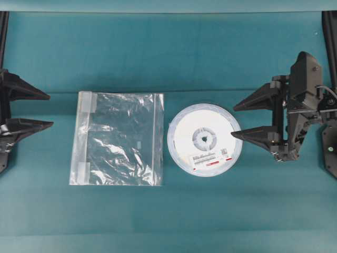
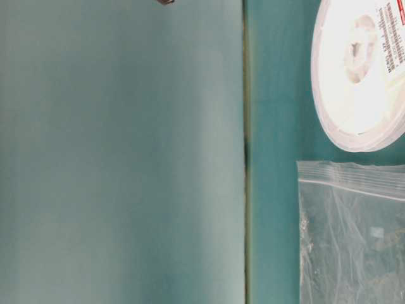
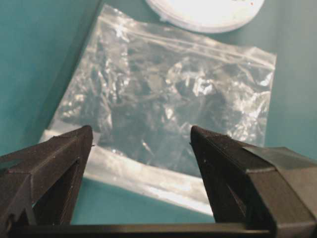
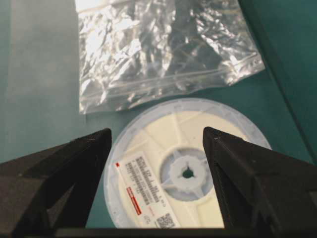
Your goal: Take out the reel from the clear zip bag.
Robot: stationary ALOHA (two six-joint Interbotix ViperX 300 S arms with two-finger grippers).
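The reel (image 1: 192, 129) lies flat on the teal table, outside the clear zip bag (image 1: 118, 138) and just right of it, label side up. The bag lies flat and crinkled, and its zip edge faces the reel. My right gripper (image 1: 233, 122) is open at the reel's right rim, one fingertip over the rim. In the right wrist view the reel (image 4: 163, 144) shows between the spread fingers of the right gripper (image 4: 157, 133), with the bag (image 4: 163, 49) beyond. My left gripper (image 1: 51, 110) is open, left of the bag. It (image 3: 141, 131) looks at the bag (image 3: 168, 94).
Teal cloth covers the table (image 1: 168, 211). A seam (image 2: 245, 158) runs through the cloth beside the reel (image 2: 361, 69) and the bag (image 2: 354, 234). Black frame posts (image 1: 329, 31) stand at the far corners.
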